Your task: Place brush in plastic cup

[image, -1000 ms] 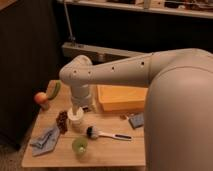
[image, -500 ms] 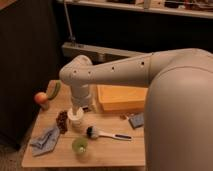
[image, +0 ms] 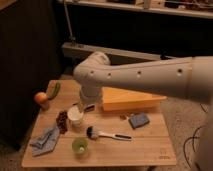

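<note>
Nothing on the table [image: 150,148] has visibly shifted over the last second, but the arm has been rising and turning above the table's back half.

At the far left sit an orange fruit [image: 41,98] and, just behind it, a green oblong item [image: 54,90]. Nearer the front edge lies a crumpled blue cloth [image: 45,140], with a dark reddish bar [image: 62,121] beside it. Next comes the white cup [image: 75,116], and in front of that stands the plastic cup [image: 79,145], short, green and upright, with nothing in it that can be made out.

The gripper [image: 85,105] hangs at the end of the downturned wrist, just above and behind the white cup. Most of it is lost against the arm, so whether it is wide or narrow cannot be told; it appears to carry nothing.

The brush [image: 107,134] lies flat on the table just right of the plastic cup, apart from it, bristle head toward the cup and white handle running off to the right. Further right and back are a yellow box [image: 127,99] and a small blue-grey sponge [image: 139,120].

By my reading, the task is at its first step, the reach: the brush is not yet grasped. The next move calls for bringing the gripper forward and down past the white cup, taking the slim handle across its width, then lifting and carrying it a short way left to lower it into the green cup without tipping it.
</note>
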You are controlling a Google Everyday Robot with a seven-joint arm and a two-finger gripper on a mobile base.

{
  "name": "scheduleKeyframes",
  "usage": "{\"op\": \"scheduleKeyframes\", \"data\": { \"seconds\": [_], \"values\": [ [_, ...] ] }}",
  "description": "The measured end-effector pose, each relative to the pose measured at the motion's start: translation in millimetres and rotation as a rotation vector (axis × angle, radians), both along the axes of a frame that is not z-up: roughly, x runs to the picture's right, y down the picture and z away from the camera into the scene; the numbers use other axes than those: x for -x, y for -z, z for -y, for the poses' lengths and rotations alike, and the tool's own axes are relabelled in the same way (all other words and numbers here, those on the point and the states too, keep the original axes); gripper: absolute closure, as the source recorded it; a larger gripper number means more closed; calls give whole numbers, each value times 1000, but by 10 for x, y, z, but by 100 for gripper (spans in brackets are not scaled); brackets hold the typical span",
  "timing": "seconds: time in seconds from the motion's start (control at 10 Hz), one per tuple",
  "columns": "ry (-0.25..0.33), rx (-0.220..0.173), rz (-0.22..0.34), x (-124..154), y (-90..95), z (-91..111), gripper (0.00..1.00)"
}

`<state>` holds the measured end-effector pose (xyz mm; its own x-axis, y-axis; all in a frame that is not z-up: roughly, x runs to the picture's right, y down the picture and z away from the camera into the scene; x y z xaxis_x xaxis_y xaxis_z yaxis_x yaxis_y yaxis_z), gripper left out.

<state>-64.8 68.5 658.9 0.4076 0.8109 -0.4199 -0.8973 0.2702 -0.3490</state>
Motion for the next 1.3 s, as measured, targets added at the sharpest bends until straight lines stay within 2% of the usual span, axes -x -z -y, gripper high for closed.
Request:
{"op": "scheduleKeyframes", "data": {
  "seconds": [0.1,0.3,0.4,0.6,0.7,0.8,1.0,1.1,1.3],
  "values": [
    [44,-45,76,-81,141,87,35],
    [107,-114,161,-210,327,201,35],
    [120,-121,168,-219,371,225,35],
    [132,-117,180,-223,311,178,35],
    [156,-122,196,-284,259,107,35],
    [167,-121,225,-415,218,-65,35],
    [153,-118,258,-692,221,-296,35],
    [144,-107,256,-882,223,-424,35],
    [139,-102,257,-980,229,-500,35]
  ]
}}
